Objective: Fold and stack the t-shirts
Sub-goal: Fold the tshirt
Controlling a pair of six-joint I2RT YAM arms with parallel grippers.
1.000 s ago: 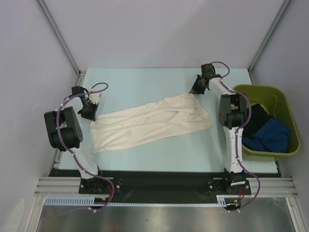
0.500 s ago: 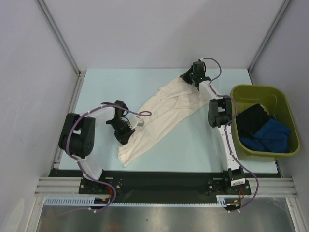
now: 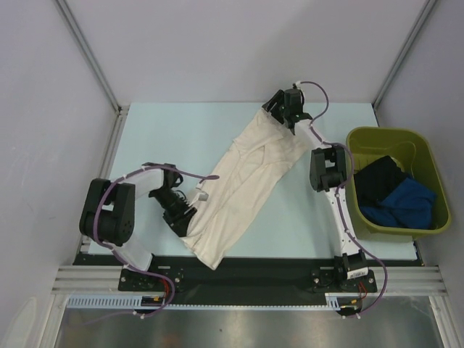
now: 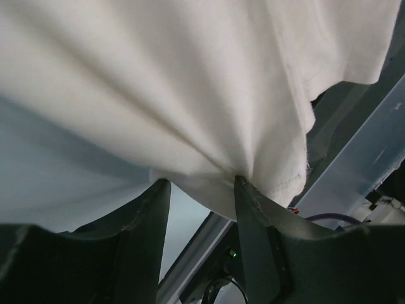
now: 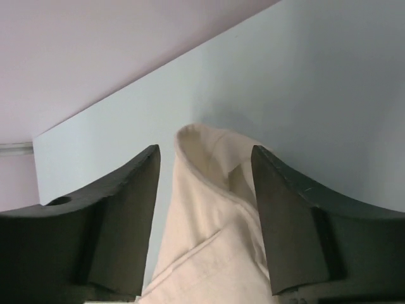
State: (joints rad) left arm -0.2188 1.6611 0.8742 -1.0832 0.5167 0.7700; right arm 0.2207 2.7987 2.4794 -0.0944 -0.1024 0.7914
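Observation:
A cream t-shirt (image 3: pixel 246 174) lies stretched in a diagonal band, from the far right of the table to the near edge left of centre. My left gripper (image 3: pixel 183 217) is at the shirt's near left edge. In the left wrist view its jaws (image 4: pixel 199 183) stand apart, with bunched cream cloth (image 4: pixel 190 82) resting against the fingertips (image 4: pixel 243 190). My right gripper (image 3: pixel 281 110) is at the shirt's far end, open. A loose fold of the shirt (image 5: pixel 209 240) lies between its fingers (image 5: pixel 278 190), ungripped. A black t-shirt (image 3: pixel 380 177) and a blue t-shirt (image 3: pixel 406 199) sit crumpled in the bin.
The olive-green bin (image 3: pixel 384 134) stands at the right edge of the table, beside the right arm. The shirt's near end hangs over the dark rail (image 3: pixel 275 268) along the table's front edge. Grey walls enclose the far and side edges.
The shirt swung from lying crosswise to a diagonal. The left gripper carried its end toward the near edge, and the right shifted left at the far side. Both jaws have opened.

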